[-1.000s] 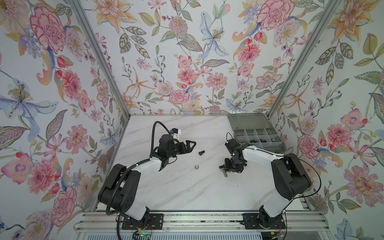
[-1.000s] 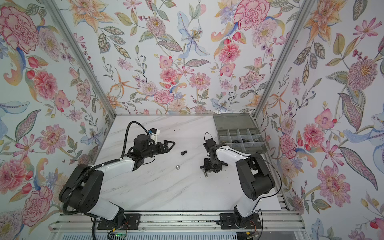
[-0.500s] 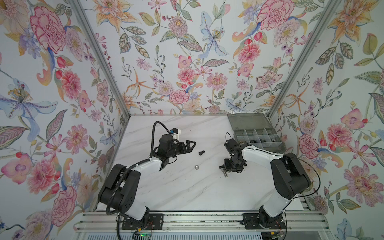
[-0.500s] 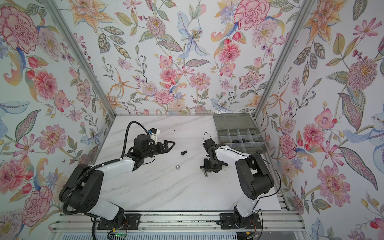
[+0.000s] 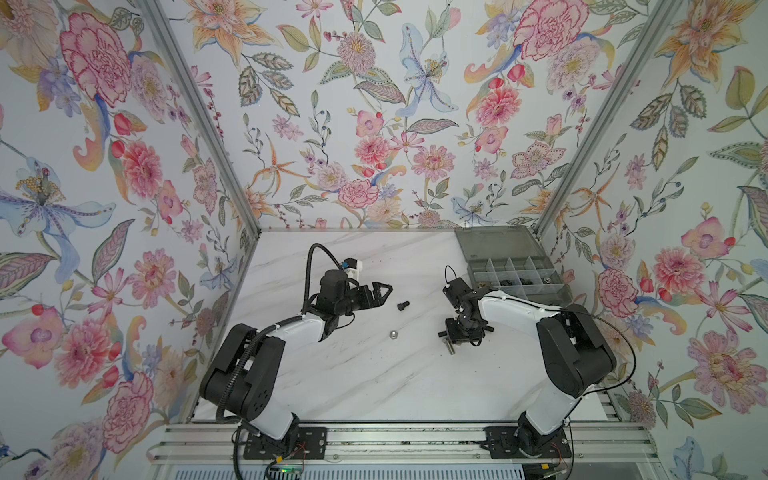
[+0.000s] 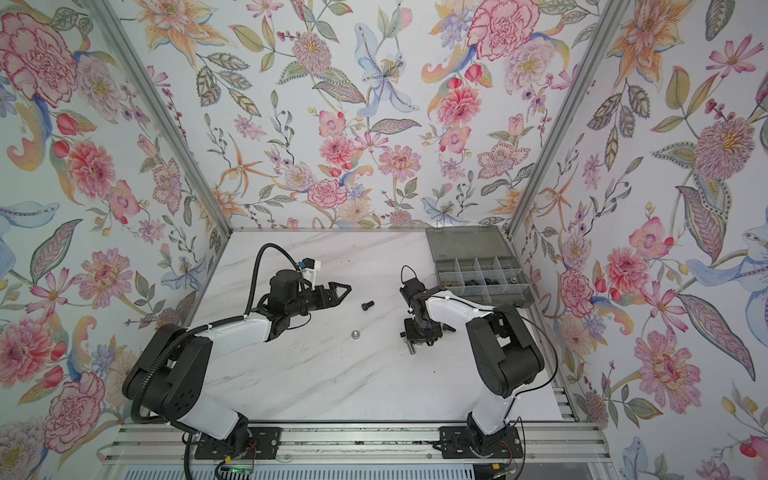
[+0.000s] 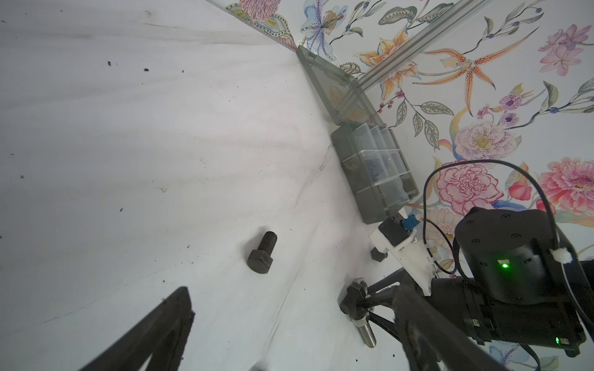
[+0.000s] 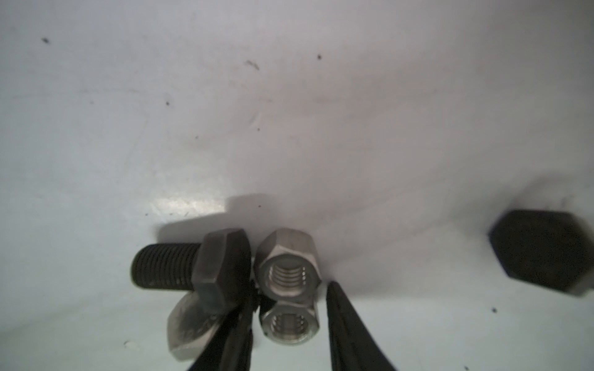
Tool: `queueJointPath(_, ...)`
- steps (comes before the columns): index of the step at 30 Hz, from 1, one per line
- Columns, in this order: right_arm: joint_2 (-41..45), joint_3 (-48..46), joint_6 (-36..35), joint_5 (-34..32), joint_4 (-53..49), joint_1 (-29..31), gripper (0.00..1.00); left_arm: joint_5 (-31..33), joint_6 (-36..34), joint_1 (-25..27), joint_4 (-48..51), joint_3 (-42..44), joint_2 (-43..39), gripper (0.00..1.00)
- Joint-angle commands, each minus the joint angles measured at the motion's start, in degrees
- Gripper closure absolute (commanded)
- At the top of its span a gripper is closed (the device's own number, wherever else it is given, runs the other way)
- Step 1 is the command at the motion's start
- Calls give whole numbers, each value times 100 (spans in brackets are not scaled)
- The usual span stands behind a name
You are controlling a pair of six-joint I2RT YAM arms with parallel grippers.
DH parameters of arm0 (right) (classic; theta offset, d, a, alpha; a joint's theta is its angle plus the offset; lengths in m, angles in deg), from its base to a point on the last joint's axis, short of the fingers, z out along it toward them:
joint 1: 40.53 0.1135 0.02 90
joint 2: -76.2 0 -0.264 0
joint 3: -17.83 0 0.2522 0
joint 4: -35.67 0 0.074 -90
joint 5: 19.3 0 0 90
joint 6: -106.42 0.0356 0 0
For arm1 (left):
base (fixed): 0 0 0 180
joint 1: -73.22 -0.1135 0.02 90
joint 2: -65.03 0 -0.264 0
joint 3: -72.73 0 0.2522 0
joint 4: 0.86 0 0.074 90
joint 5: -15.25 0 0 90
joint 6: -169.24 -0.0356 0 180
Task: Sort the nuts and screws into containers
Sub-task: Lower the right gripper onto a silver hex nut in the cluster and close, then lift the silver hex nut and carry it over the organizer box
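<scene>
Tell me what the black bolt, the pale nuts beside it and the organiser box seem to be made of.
Black bolt: probably steel with a matte black finish; dull dark surface, cut threads.
Pale nuts: likely bare or plated steel; grey metallic sheen, bright inner threads.
Organiser box: smoky translucent plastic; contents show through its walls.

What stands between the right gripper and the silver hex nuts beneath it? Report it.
Nothing visible: the right gripper, open, flanks the nearer silver hex nut, which touches the farther nut. A black hex-head bolt and a silver bolt head crowd one finger from outside.
</scene>
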Motion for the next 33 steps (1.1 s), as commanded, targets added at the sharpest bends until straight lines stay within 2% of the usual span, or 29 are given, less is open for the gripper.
queueJointPath(1,-414,-143,-131,-130,112,12,64,7,-108,61,-33,-18,46,1)
queueJointPath(6,-425,-143,-140,-138,91,16,71,16,-111,62,-34,-22,53,1)
queueJointPath(12,-346,-209,-94,-84,55,-17,85,-2,-126,62,-34,-18,55,1)
queueJointPath(19,270,-206,-89,507,55,-340,99,-26,-127,58,-45,0,65,1)
queueJointPath(25,987,-7,-275,1020,51,-1226,100,-41,-128,61,-92,49,37,1)
queueJointPath(33,1210,926,-394,1189,13,-3406,100,-107,-164,59,-105,40,20,1)
